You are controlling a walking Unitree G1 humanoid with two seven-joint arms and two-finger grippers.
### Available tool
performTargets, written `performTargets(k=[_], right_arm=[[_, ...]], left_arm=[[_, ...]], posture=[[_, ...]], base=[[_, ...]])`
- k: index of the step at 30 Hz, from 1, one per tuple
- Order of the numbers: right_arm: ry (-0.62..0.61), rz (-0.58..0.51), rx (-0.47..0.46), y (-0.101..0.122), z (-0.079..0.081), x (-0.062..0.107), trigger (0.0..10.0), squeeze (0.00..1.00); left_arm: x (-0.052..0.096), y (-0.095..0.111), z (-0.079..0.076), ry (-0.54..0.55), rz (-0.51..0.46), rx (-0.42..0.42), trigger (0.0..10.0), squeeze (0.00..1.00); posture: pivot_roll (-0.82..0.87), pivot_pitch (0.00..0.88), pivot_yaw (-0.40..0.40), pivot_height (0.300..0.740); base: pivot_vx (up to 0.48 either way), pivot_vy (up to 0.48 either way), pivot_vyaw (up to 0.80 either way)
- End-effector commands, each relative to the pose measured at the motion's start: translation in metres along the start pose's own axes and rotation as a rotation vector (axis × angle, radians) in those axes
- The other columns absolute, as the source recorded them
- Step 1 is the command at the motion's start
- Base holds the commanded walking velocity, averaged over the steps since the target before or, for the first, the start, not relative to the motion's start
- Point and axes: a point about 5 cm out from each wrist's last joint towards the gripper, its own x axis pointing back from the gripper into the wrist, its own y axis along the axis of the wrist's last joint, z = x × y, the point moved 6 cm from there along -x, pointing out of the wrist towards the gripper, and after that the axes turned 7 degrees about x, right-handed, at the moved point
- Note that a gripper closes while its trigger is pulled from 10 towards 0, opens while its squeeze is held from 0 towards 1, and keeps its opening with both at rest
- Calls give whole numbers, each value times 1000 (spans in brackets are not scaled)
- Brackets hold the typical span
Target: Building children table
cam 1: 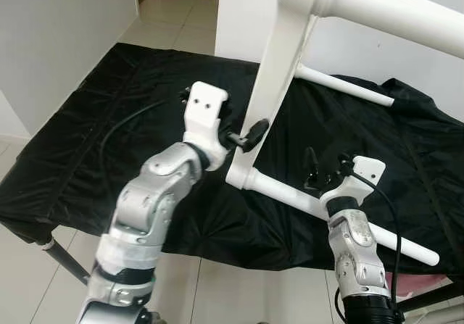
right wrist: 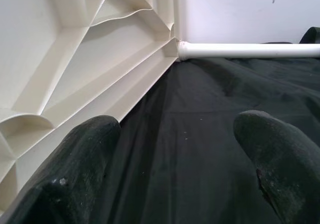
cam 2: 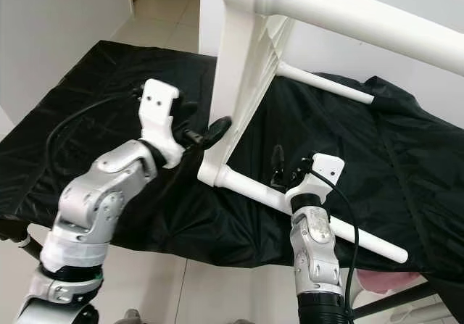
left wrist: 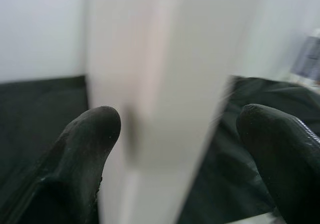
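White plastic kids' table [cam 1: 279,70] standing on edge on black cloth [cam 1: 109,143], my left gripper [cam 1: 246,137] straddling its rim, fingers parted, right gripper [cam 1: 313,170] hovering open, holding nothing.

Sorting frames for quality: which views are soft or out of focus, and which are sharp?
Left wrist view: table edge blurred, fingers soft. Right wrist view: ribbed underside and cloth sharp, fingers slightly soft. Both eye views: sharp, evenly lit.

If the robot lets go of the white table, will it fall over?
It might. The white table stands on its thin edge on the black cloth, so it looks tippy. The left gripper is at that edge with open fingers. The ribbed plastic underside looks stiff and probably light. The legs sticking sideways may stop it rolling.
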Motion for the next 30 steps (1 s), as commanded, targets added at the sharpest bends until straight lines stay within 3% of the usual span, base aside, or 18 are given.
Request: performTargets(k=[1,3,6,15,22,30], right_arm=[[-15,5,4,-3,-4,0,10000,0],[-15,5,4,-3,-4,0,10000,0],[-19,9,9,-5,-5,1,10000,0],[-22,12,10,-6,-4,1,10000,0],[-30,15,8,-7,-3,-1,10000,0],[-37,15,12,-8,-3,-2,10000,0]], left_arm=[[-1,3,-13,-69,-14,-16,10000,0],[-1,3,-13,-69,-14,-16,10000,0],[1,1,-28,-162,-7,-31,10000,0],[-3,1,-29,-157,1,-53,10000,0],[-26,11,-10,1,-17,-44,10000,0],[-38,20,-3,93,-39,-69,10000,0]], posture=[[20,7,-54,740],[20,7,-54,740],[19,7,-52,740],[20,9,-42,740],[17,10,-38,740],[7,17,-33,740]], base=[[0,0,0],[0,0,0],[0,0,0],[0,0,0],[0,0,0],[0,0,0]])
